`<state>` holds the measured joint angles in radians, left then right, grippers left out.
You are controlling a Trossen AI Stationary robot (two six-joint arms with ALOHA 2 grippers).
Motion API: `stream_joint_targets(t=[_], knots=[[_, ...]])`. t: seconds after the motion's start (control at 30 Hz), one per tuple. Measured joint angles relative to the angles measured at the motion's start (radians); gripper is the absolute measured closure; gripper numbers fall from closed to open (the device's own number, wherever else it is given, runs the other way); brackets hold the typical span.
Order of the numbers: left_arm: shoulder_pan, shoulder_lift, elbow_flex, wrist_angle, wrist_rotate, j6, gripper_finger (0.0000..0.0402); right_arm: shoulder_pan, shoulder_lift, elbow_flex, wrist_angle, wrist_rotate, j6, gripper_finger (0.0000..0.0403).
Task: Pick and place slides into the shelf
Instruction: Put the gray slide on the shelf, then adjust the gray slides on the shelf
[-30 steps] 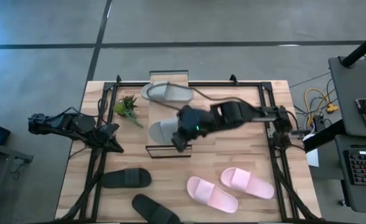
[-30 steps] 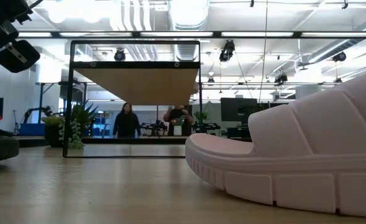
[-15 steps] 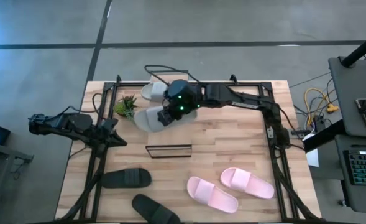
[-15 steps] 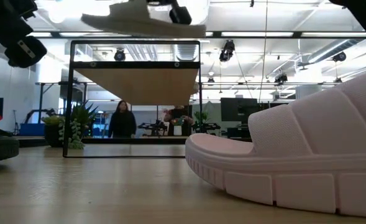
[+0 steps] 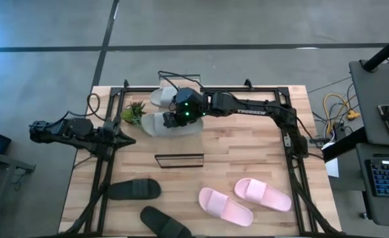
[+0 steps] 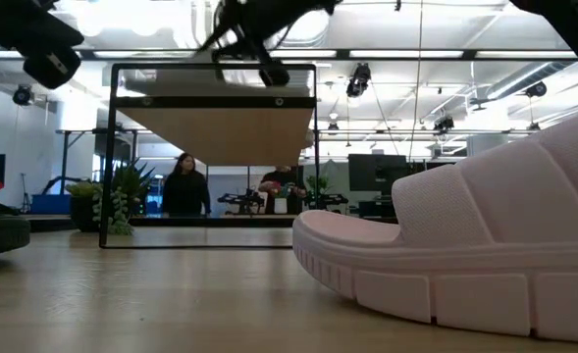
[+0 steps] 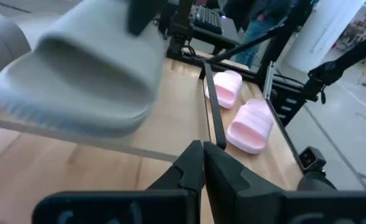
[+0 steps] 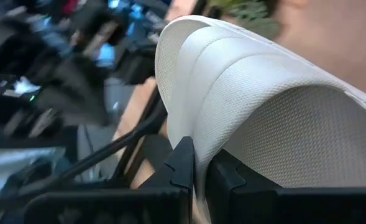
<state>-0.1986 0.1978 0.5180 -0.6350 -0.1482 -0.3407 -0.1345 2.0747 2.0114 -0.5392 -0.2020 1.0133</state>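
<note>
My right gripper (image 5: 173, 121) is shut on a grey slide (image 5: 161, 125) over the far left part of the shelf (image 5: 179, 159). The shelf shows in the low view as a wooden plank (image 6: 215, 132) in a black frame. In the left wrist view the held slide (image 7: 77, 81) sits just above the plank's edge; I cannot tell whether it rests there. A second grey slide (image 5: 160, 97) lies at the shelf's far end. My left gripper (image 5: 128, 139) waits shut at the table's left. Two pink slides (image 5: 226, 205) (image 5: 263, 194) and two black slides (image 5: 135, 190) (image 5: 164, 221) lie sole-down near the front edge. My right gripper pinches the grey slide's wide strap at its edge (image 8: 202, 144) between its two fingers (image 8: 183, 163). It comes slanting down from the table's right side. The slide lies about level below the fingers, strap up.
A small green plant (image 5: 135, 112) stands just left of the held slide. A black metal frame (image 5: 273, 92) rings the table. People stand in the room behind the shelf (image 6: 183, 184).
My right gripper has carried the grey slide from over the shelf's middle toward the table's far left and lower down, still shut on it. In the low view the slide showed above the plank half a second ago; now only the dark gripper shows there.
</note>
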Motion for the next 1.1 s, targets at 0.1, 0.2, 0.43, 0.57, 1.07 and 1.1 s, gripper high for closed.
stream_joint_targets(t=[0.1,0.2,0.43,0.57,1.07,1.1], knots=[[0.0,0.012,0.001,-0.002,0.0,0.034,0.0402,-0.003,0.0,-0.039,-0.005,0.037,0.025,0.039],[0.0,0.029,-0.002,-0.002,0.0,0.061,0.0402,-0.002,0.0,-0.059,0.003,0.051,0.045,0.039],[0.0,0.092,-0.01,-0.002,-0.011,0.077,0.0402,-0.001,-0.002,-0.075,-0.003,0.113,0.054,0.039],[0.0,0.133,-0.012,-0.001,-0.01,0.077,0.0402,-0.001,-0.005,-0.084,-0.027,0.128,0.062,0.0385],[0.0,0.145,-0.012,0.031,-0.015,0.075,0.0402,-0.001,-0.107,-0.087,-0.215,0.145,0.041,0.0252],[0.001,0.146,-0.012,0.033,-0.016,0.075,0.0402,-0.001,-0.116,-0.087,-0.231,0.162,0.041,0.0249]])
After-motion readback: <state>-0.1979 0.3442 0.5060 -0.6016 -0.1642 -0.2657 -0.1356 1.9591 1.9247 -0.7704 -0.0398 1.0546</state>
